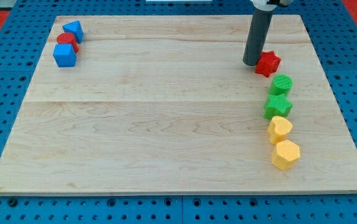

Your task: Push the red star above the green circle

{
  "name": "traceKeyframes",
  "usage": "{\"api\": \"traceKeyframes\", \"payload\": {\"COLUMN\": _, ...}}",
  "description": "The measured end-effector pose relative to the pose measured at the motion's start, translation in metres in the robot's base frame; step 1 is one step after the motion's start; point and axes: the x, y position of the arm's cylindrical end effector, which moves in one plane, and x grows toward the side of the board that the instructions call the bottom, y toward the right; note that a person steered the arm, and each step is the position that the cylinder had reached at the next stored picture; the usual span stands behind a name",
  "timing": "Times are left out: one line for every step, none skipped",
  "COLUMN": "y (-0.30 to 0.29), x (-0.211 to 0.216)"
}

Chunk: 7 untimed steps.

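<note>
Red star (pixel 268 63) sits upper right of the wooden board (pixel 166 118), directly toward the view's top from the green circle (pixel 282 84), close to it, maybe just touching at the corner, can't tell. My tip (pixel 251 63) is down on the board at the star's left side, touching or just beside it; no jaws on this rod, so nothing opens or clamps, it only presses sideways. Key relation: star lies to the view's right of my tip, and the green circle lies toward the view's bottom-right of the star. Judgement: star looks already about in place above the circle, only a slight nudge rightward might be needed to center it; pushing too far could drive it toward the board's right edge. Below the circle, in a column down the right side: green star (pixel 278 106), then yellow heart block (pixel 280 129), then a yellow hexagon (pixel 286 154). Far upper left cluster: blue triangle (pixel 73 30), red cylinder (pixel 66 41), blue cube (pixel 65 55), well apart from the action. No brands, labels or readable writing visible anywhere.
</note>
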Motion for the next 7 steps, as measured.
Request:
{"api": "traceKeyframes", "payload": {"y": 0.000, "x": 0.010}}
{"api": "traceKeyframes", "payload": {"y": 0.000, "x": 0.015}}
{"api": "traceKeyframes", "payload": {"y": 0.002, "x": 0.015}}
{"api": "traceKeyframes", "payload": {"y": 0.002, "x": 0.001}}
{"api": "traceKeyframes", "payload": {"y": 0.010, "x": -0.007}}
{"api": "traceKeyframes", "payload": {"y": 0.013, "x": 0.005}}
{"api": "traceKeyframes", "payload": {"y": 0.014, "x": 0.013}}
